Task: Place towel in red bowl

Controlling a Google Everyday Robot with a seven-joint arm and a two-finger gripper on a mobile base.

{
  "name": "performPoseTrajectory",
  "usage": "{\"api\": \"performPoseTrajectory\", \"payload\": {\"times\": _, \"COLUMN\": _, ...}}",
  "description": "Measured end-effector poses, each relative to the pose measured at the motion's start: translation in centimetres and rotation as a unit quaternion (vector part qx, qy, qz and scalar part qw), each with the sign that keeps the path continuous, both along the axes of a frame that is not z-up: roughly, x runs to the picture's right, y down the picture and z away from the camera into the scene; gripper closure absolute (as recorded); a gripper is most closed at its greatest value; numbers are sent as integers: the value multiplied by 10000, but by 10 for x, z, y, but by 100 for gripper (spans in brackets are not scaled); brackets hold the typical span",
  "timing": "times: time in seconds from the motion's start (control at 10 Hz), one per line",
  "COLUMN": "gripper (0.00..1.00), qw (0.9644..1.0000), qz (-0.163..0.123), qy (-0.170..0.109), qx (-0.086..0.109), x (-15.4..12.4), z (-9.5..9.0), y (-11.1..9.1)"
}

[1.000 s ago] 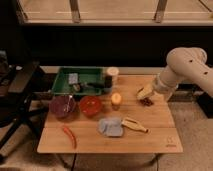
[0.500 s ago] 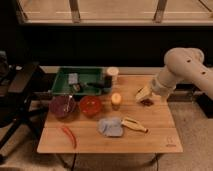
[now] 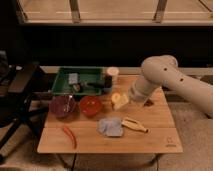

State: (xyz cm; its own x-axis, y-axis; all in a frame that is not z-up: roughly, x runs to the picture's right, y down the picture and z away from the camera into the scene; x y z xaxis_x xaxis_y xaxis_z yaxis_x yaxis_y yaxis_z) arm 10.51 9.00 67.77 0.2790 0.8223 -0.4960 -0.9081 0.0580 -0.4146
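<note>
The crumpled blue-grey cloth towel (image 3: 110, 126) lies on the light wooden table (image 3: 160, 140), near the round red bowl (image 3: 90, 105) and not yet in it. The gripper (image 3: 121, 103) hangs just behind the towel, probably to reach it. Whether it is clenched, I cannot tell.

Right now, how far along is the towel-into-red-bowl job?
Done: nothing yet; the towel lies on the table, in front of the red bowl. In hand: the gripper hovers right of the bowl, behind the towel, not touching it. Left: grasp the towel, lift it, drop it in the bowl.
</note>
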Motion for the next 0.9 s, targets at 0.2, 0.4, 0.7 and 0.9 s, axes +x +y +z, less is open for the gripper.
{"api": "performPoseTrajectory", "payload": {"times": 0.2, "gripper": 20, "qw": 9995, "qz": -186, "qy": -182, "qx": 161, "x": -29, "z": 6, "y": 17}}
{"api": "performPoseTrajectory", "payload": {"times": 0.4, "gripper": 20, "qw": 9989, "qz": -320, "qy": -222, "qx": 248, "x": -46, "z": 25, "y": 39}}
{"api": "performPoseTrajectory", "payload": {"times": 0.7, "gripper": 20, "qw": 9989, "qz": -427, "qy": -107, "qx": 134, "x": -53, "z": 56, "y": 61}}
{"api": "performPoseTrajectory", "payload": {"times": 0.9, "gripper": 20, "qw": 9990, "qz": -414, "qy": -89, "qx": 124, "x": -50, "z": 56, "y": 62}}
